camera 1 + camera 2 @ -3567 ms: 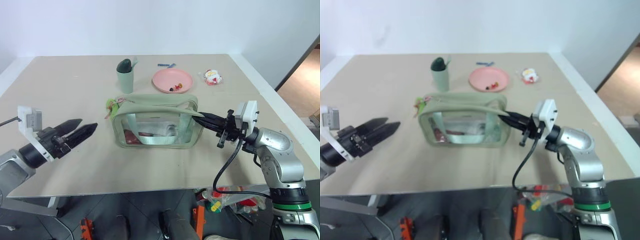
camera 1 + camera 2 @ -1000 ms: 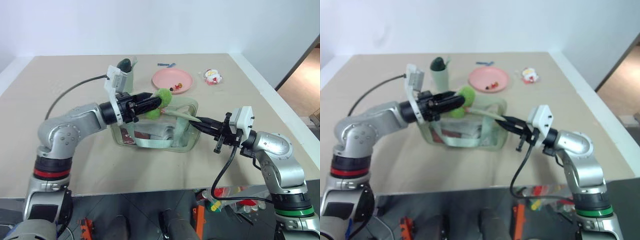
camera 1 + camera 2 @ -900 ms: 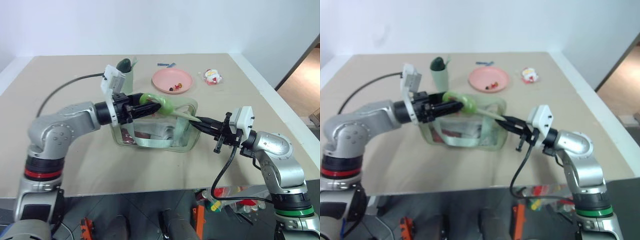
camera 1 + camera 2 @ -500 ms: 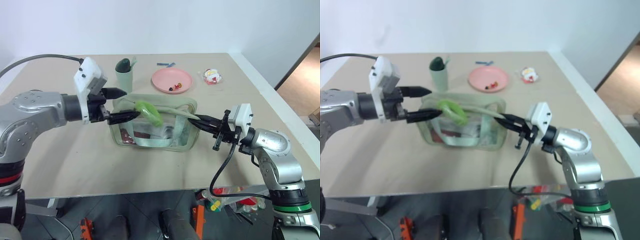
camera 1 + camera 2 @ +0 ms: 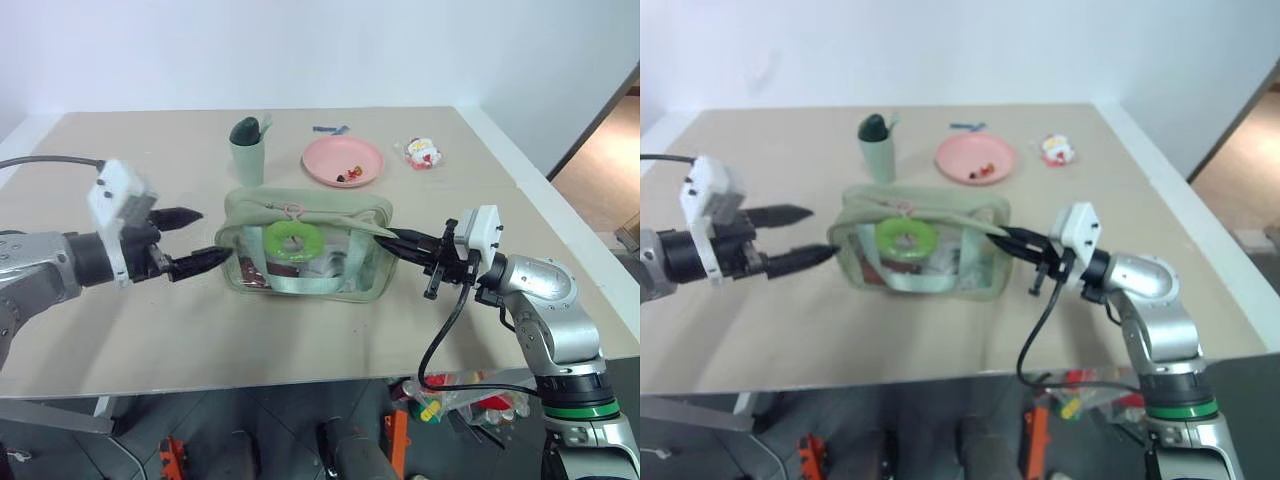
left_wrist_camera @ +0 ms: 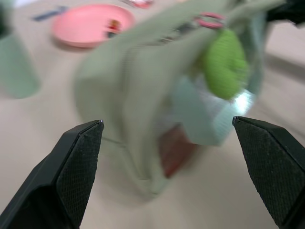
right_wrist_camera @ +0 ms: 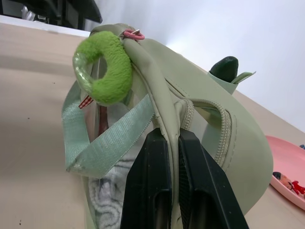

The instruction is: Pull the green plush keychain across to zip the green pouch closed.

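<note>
The left gripper [image 5: 195,238] hovers just beside the left end of the green pouch [image 5: 305,255], its two black fingers spread wide and holding nothing. The right gripper [image 5: 395,240] meets the pouch's right end, fingers pressed together and pinching the pouch's fabric edge beside the zip.

The green pouch stands upright near the middle of the table [image 5: 330,340]. The green plush keychain [image 5: 291,239] hangs against the near clear side, suspended by its pink loop [image 5: 293,210] from the top edge near the pouch's middle. The sage strap handle [image 5: 300,283] droops below it.

Beyond the pouch, a sage-green cup [image 5: 249,158] stands upright. A pink plate [image 5: 343,161] lies to its right, and a small red-and-white toy [image 5: 425,153] lies farther right.
</note>
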You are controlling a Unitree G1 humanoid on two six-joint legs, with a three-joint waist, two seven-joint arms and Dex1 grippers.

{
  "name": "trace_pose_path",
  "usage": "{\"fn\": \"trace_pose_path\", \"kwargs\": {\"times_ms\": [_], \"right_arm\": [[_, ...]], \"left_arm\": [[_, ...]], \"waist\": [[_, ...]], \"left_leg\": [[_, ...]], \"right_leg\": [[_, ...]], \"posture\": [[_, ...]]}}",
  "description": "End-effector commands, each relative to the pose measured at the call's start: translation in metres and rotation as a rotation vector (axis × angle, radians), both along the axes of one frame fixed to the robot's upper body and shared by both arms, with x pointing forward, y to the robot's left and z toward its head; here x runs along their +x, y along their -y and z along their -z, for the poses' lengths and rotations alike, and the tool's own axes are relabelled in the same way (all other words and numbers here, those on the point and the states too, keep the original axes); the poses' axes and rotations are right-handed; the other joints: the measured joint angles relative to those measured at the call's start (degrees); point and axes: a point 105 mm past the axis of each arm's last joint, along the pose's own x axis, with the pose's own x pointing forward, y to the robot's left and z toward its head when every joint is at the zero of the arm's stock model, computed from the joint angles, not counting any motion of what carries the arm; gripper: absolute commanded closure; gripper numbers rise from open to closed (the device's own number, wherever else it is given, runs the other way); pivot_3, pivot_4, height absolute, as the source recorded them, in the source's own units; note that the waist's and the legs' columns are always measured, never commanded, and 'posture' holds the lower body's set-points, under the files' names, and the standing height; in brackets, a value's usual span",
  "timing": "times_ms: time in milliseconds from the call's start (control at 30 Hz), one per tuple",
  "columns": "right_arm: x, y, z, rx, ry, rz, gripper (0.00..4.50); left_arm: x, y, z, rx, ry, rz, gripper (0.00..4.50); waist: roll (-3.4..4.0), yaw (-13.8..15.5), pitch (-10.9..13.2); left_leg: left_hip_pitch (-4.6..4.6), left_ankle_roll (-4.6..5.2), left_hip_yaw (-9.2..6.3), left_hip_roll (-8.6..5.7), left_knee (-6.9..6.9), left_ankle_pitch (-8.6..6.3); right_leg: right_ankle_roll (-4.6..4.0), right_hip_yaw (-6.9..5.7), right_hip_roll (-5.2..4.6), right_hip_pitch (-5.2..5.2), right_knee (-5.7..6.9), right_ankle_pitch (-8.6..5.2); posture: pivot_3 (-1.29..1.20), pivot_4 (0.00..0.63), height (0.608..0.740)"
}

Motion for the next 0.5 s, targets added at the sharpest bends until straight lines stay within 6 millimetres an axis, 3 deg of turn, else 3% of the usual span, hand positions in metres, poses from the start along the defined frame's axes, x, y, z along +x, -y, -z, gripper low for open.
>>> {"fn": "trace_pose_path", "kwargs": {"times_ms": [33,267,433,467,500], "right_arm": [[-0.006,0.001,-0.007,-0.001,0.035,-0.021,4.50],[-0.006,0.004,-0.005,-0.008,0.038,-0.012,4.50],[-0.006,0.006,-0.005,-0.010,0.044,-0.003,4.50],[-0.006,0.007,-0.005,-0.010,0.044,-0.002,4.50],[-0.007,0.007,-0.005,-0.008,0.036,-0.003,4.50]], "left_arm": [[0.006,-0.008,0.002,-0.031,0.086,-0.078,0.01],[0.012,0.014,0.020,-0.125,0.073,-0.022,0.01],[0.020,0.021,0.021,-0.165,0.075,0.021,1.37],[0.021,0.021,0.022,-0.171,0.074,0.026,1.93],[0.022,0.022,0.022,-0.176,0.075,0.033,2.17]], "waist": [[-0.03,-0.1,0.0],[-0.05,0.0,0.0],[-0.04,0.0,0.0],[-0.04,0.0,0.0],[-0.04,0.0,0.0]], "left_leg": [[-0.01,0.00,0.02,0.00,0.00,0.00],[-0.02,0.00,0.02,0.00,0.00,0.00],[-0.01,0.00,0.01,-0.01,0.00,0.00],[-0.01,0.00,0.02,-0.01,0.00,0.00],[-0.01,0.00,0.02,-0.01,0.00,0.00]], "right_leg": [[0.00,0.02,0.00,-0.01,-0.01,0.00],[0.02,0.03,0.02,-0.01,0.00,0.01],[0.04,0.03,0.04,0.00,0.01,0.03],[0.04,0.05,0.04,0.00,0.01,0.03],[0.04,0.04,0.04,0.00,0.00,0.03]], "posture": [[0.00,0.150,0.740],[0.00,0.150,0.740],[0.00,0.150,0.740],[0.00,0.150,0.740],[0.00,0.150,0.740]]}}
